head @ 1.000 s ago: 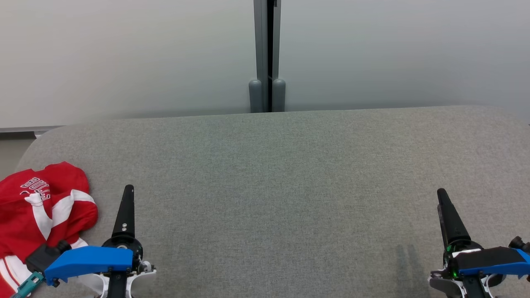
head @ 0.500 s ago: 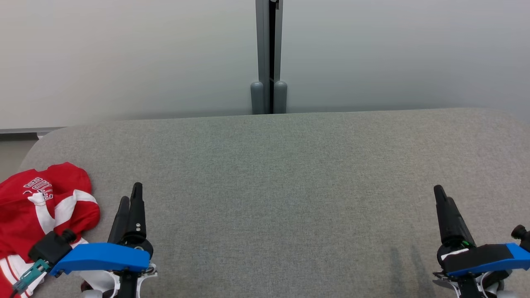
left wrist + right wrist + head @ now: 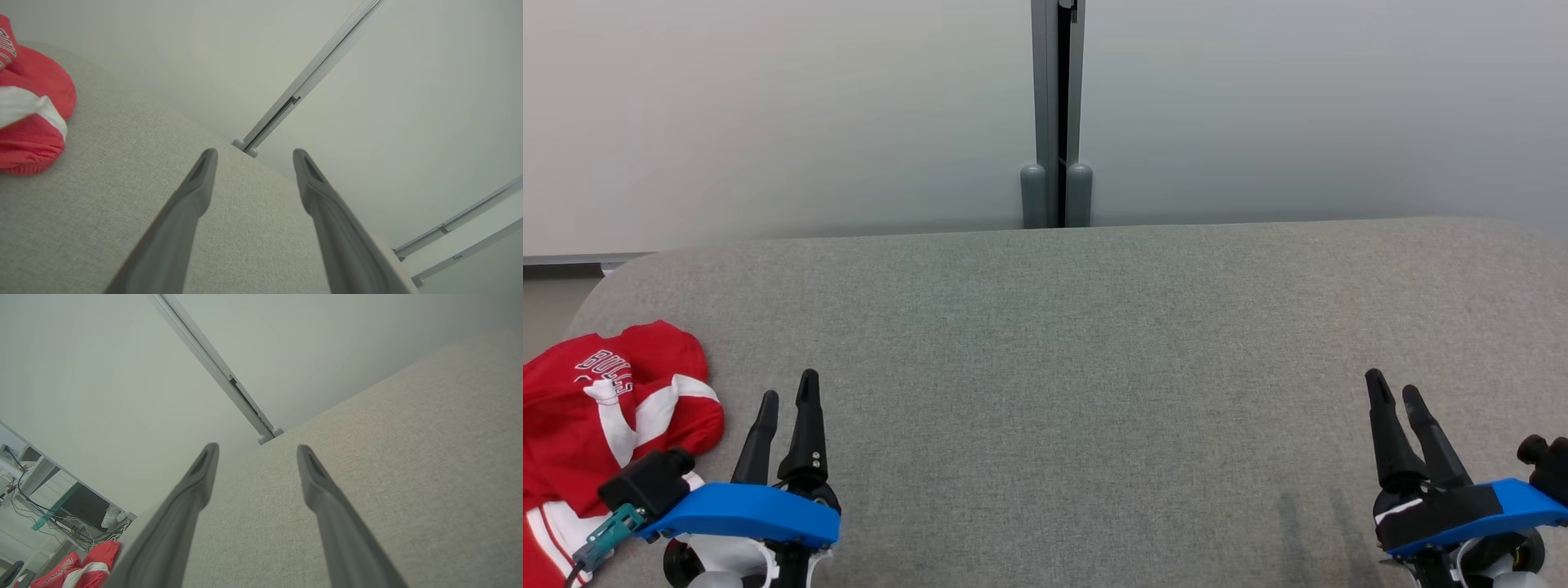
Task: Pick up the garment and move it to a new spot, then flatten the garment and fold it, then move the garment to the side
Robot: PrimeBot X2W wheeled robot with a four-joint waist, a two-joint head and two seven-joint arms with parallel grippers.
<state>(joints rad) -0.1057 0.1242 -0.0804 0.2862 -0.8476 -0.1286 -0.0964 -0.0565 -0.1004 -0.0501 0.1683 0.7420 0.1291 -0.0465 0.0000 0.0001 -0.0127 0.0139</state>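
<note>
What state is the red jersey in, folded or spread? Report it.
Neither: the red jersey lies crumpled in a bunched, twisted heap, not laid flat.

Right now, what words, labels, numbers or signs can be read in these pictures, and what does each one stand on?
"BULLS": arched, white-outlined letters on the crumpled red and white garment, seen tilted in the head view.
Left wrist view: a strip of the same white lettering at the picture's left edge, cut off and not readable.
Right wrist view: a pale mark on the garment, too small to read.
Nothing else legible.

Head cam high, looks fwd/down on table. Wrist cams low, close over it, facing post; shared w/ head.
</note>
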